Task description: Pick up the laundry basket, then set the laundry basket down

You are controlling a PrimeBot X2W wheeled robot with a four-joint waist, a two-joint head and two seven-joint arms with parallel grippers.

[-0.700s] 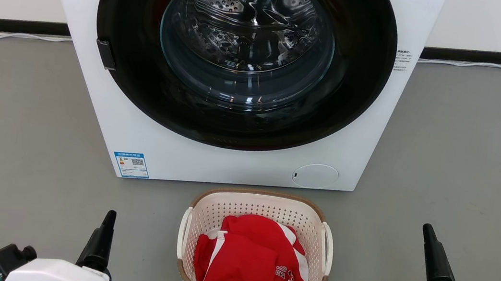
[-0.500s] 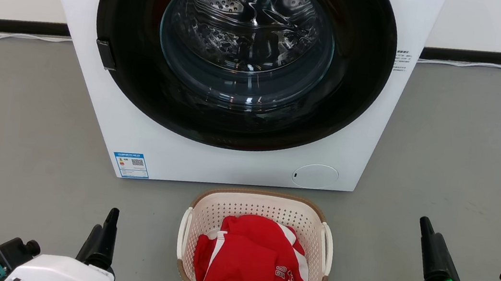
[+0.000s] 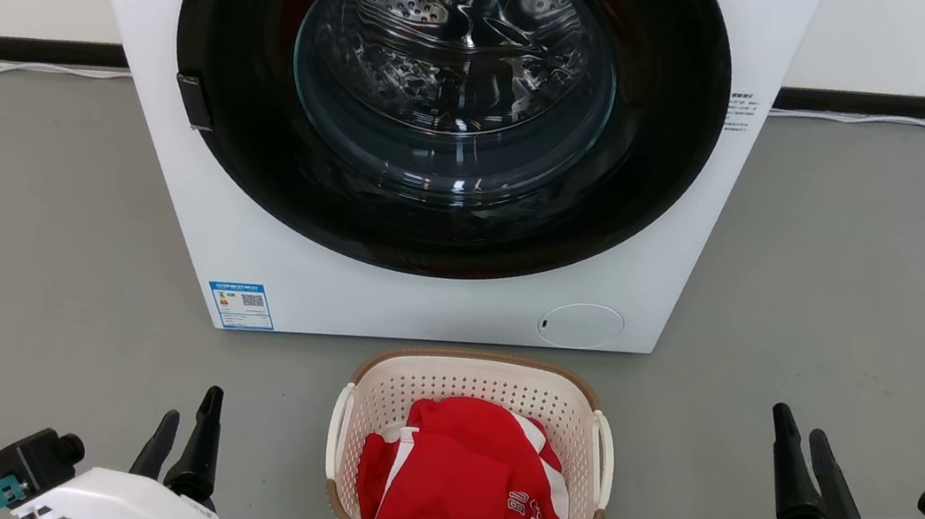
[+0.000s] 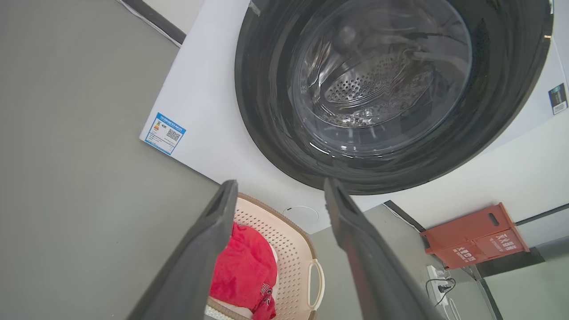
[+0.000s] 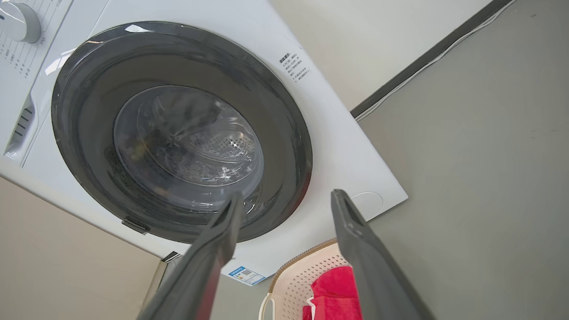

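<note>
The laundry basket [image 3: 481, 387] is cream-white and perforated, with a brown rim and white loop handles. It rests on the grey floor just in front of the washing machine, holding a red and white garment [image 3: 470, 475]. My left gripper [image 3: 191, 407] hovers to the basket's left, open and empty. My right gripper [image 3: 802, 429] hovers to its right, also open and empty. Both are well apart from the handles. In the left wrist view the basket [image 4: 289, 249] shows between my fingers; in the right wrist view the basket [image 5: 306, 275] sits at the bottom edge.
The white washing machine [image 3: 420, 308] with its round dark glass door [image 3: 449, 88] stands directly behind the basket. A red box [image 4: 475, 235] sits against the wall beside a power strip [image 4: 438, 275]. Cables run along the skirting. Grey floor [image 3: 870, 286] spreads on both sides.
Both wrists have rolled, so each gripper now shows two separate fingers instead of one. The left gripper stayed at the same height. The basket has not moved.
</note>
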